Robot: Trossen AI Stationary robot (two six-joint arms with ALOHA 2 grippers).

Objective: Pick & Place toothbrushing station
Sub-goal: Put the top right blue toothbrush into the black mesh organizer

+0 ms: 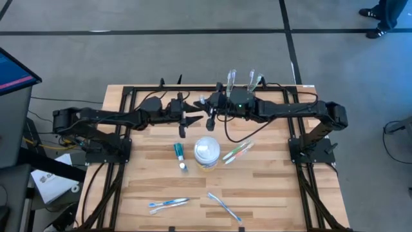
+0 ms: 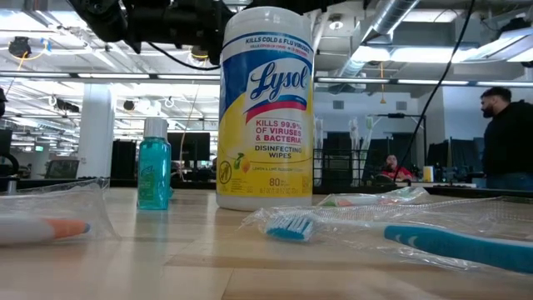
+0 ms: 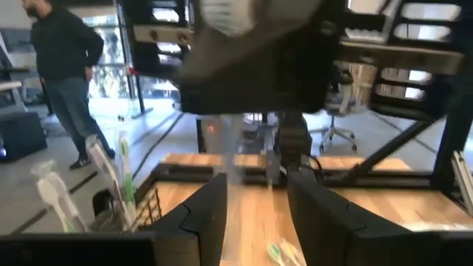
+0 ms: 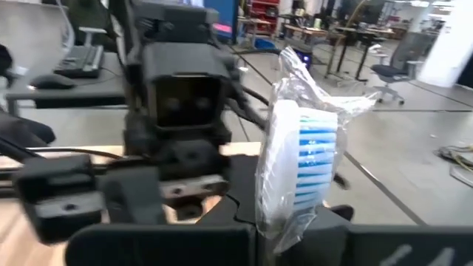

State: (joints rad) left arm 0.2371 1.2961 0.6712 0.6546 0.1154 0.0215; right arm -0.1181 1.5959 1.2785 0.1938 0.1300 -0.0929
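Note:
The toothbrushing station (image 1: 243, 87), a small black rack with toothbrushes standing in it, sits at the table's far edge; the left wrist view shows it too (image 3: 126, 210). My right gripper (image 1: 210, 116) hovers above mid-table, shut (image 4: 255, 233) on a plastic-wrapped toothbrush (image 4: 295, 170) with blue and white bristles. My left gripper (image 1: 192, 119) faces it, open (image 3: 255, 214), with nothing gripped between its fingers. My right gripper pinches the wrapped toothbrush just below its head (image 4: 275, 222) between the two fingers, which lie level and across it. The head stands upright above the fingers, clear of the table. The fingers hide the part below.
A Lysol wipes tub (image 1: 206, 153) and a teal bottle (image 1: 180, 154) stand at mid-table below the grippers. Wrapped toothbrushes lie to the right of the tub (image 1: 237, 152) and near the front edge (image 1: 168, 203) (image 1: 222, 205). A person (image 2: 508, 137) stands in the room beyond.

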